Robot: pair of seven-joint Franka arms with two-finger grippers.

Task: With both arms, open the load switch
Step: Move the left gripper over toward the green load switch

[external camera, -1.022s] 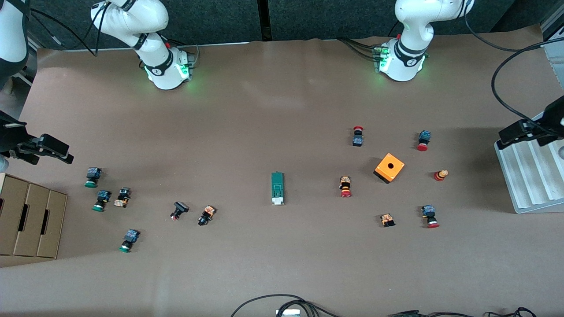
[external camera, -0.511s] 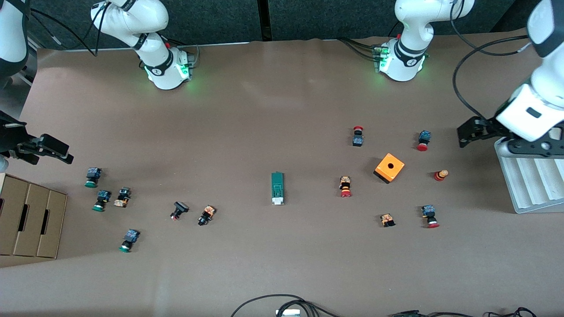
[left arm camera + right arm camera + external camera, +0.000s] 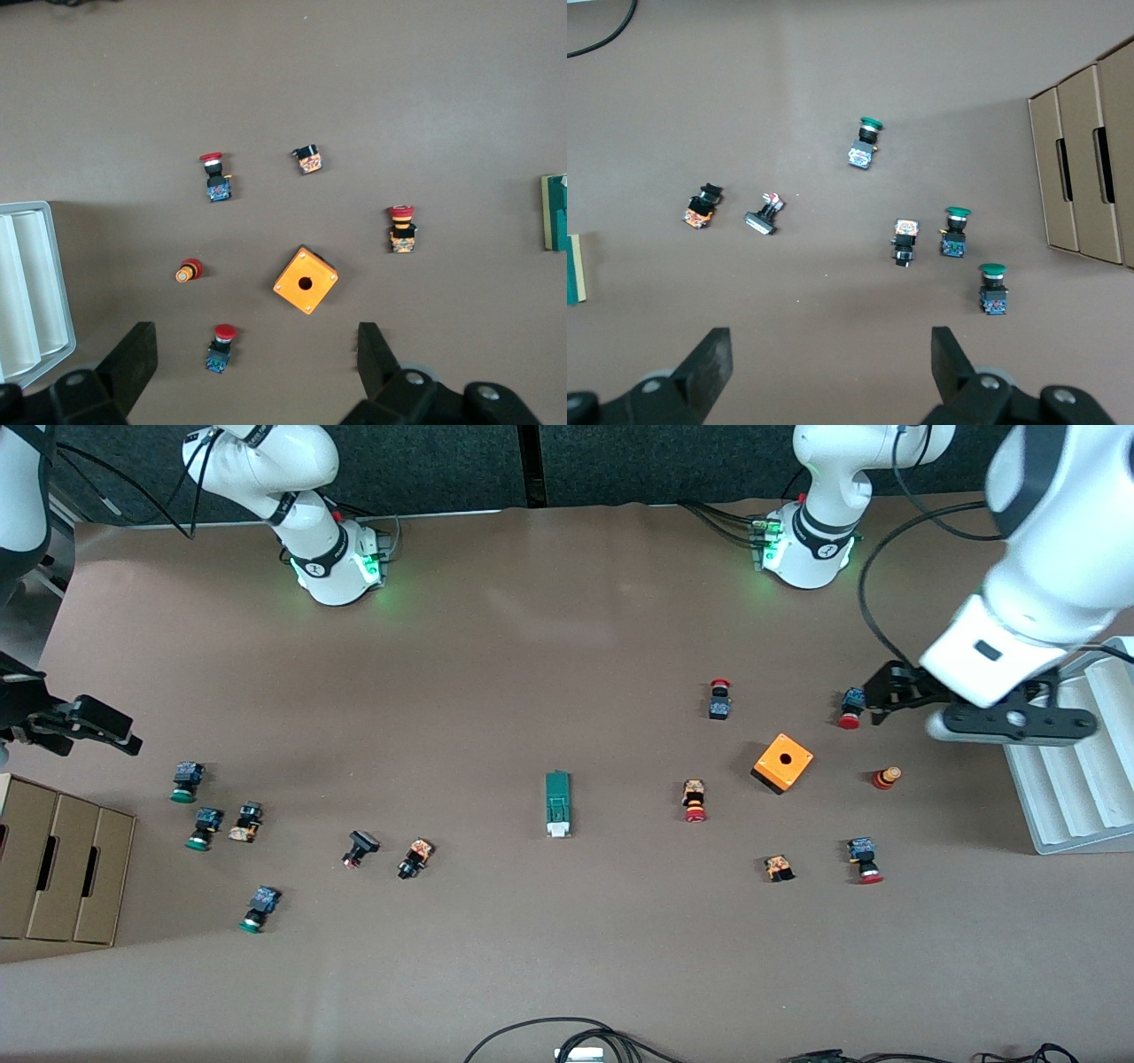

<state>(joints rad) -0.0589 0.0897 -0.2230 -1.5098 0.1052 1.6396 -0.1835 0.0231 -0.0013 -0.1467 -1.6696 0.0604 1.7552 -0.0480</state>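
Observation:
The load switch (image 3: 557, 804), a narrow dark-green block with a white end nearer the front camera, lies alone at mid-table. Only its edge shows in the left wrist view (image 3: 555, 212) and in the right wrist view (image 3: 576, 267). My left gripper (image 3: 879, 695) hangs open over a red-capped pushbutton (image 3: 221, 346) near the left arm's end of the table, far from the switch; nothing is between its fingers (image 3: 255, 354). My right gripper (image 3: 108, 726) waits open over the right arm's end of the table, above bare tabletop (image 3: 830, 363).
An orange box with a hole (image 3: 783, 763) and several red pushbuttons lie toward the left arm's end, beside a grey ribbed tray (image 3: 1072, 797). Green-capped pushbuttons (image 3: 184, 781) and cardboard boxes (image 3: 62, 864) sit toward the right arm's end. Cables (image 3: 567, 1036) lie at the front edge.
The left arm has swung in from the table's end over the tray and toward the red pushbuttons. The right gripper has barely shifted.

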